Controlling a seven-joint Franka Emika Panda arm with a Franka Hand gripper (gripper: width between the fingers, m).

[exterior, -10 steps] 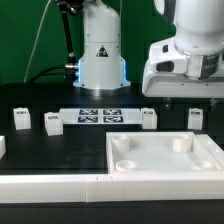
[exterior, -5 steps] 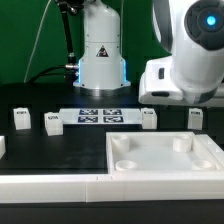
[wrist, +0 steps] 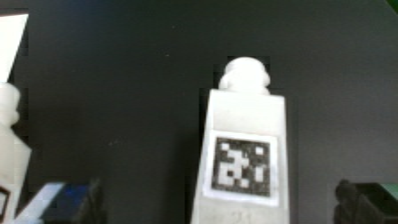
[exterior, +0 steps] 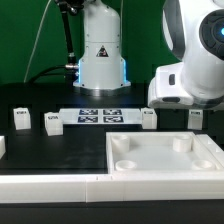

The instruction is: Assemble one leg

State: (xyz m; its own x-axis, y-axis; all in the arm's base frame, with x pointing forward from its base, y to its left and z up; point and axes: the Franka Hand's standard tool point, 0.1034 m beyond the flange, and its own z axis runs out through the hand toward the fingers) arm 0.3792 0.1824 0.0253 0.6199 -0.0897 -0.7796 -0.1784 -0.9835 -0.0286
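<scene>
Several small white legs with marker tags lie on the black table in the exterior view: two at the left point(exterior: 20, 120) point(exterior: 52, 123), one right of the middle point(exterior: 149, 118) and one at the far right point(exterior: 196, 117). My gripper's white hand point(exterior: 188, 85) hangs over the far right leg. In the wrist view one leg point(wrist: 244, 150) lies lengthwise between my fingers, its tag facing the camera. My gripper point(wrist: 210, 203) is open, with one dark fingertip point(wrist: 54, 200) on each side of the leg, apart from it.
The large white square panel point(exterior: 125, 160) with round sockets lies at the front right. The marker board point(exterior: 98, 115) lies at the back middle before the robot base point(exterior: 100, 60). Another white part point(wrist: 15, 135) shows at the wrist view's edge.
The hand has turned, ending over the far right leg. The legs and panel have not moved.
</scene>
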